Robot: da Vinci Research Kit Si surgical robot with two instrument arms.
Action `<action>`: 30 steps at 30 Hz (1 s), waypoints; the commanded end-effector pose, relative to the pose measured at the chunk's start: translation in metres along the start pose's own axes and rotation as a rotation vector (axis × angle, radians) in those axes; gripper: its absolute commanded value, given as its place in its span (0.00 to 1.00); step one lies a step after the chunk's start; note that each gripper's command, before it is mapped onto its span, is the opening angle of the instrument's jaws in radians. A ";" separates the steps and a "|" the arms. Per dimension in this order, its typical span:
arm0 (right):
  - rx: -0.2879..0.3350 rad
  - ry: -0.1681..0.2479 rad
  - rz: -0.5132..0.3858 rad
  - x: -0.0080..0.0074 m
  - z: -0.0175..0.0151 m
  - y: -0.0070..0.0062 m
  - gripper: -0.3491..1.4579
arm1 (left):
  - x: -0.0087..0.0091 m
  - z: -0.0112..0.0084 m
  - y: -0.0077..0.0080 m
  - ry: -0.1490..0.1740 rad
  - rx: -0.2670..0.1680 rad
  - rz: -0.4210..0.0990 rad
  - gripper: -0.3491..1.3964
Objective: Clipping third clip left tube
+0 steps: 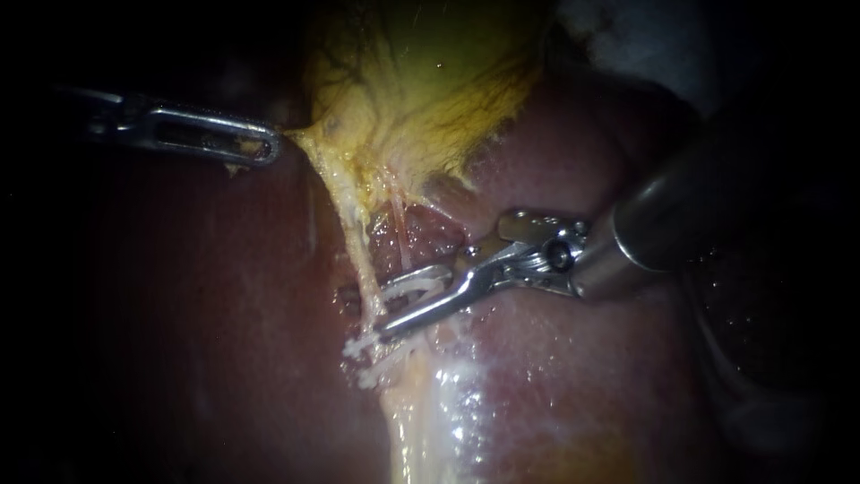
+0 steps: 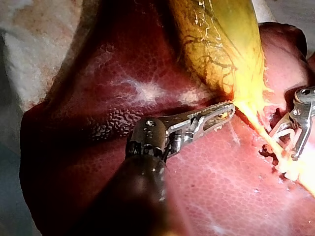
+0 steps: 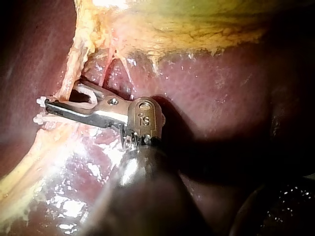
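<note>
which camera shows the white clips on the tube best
The endoscope view: two small white clips lie across the pale stringy tube, just below the open jaws of the silver right instrument. The right wrist view shows only their white ends beyond the jaws; the left wrist view only a pale blur.

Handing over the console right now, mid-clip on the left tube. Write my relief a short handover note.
Left instrument: shut on the gallbladder's lower edge, holding it taut.
Right instrument: open, straddling the left tube; a white strip, likely the third clip, lies along one side.
Done: two white clips sit on the tube just past it.
Left to do: close to set the third clip, open, back away over the liver.
</note>
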 end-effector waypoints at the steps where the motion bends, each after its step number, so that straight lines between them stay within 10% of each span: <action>1: 0.007 0.009 0.000 0.0000 0.0002 0.0000 0.48 | 0.0000 0.0000 0.0000 0.000 0.000 0.000 0.00; 15: 0.122 0.106 0.042 0.0002 0.0022 -0.0006 0.48 | 0.0000 0.0000 0.0000 0.000 0.000 0.000 0.00; 30: 0.084 0.177 0.095 0.0017 0.0038 -0.0034 0.48 | 0.0000 0.0001 0.0000 0.000 -0.001 0.000 0.00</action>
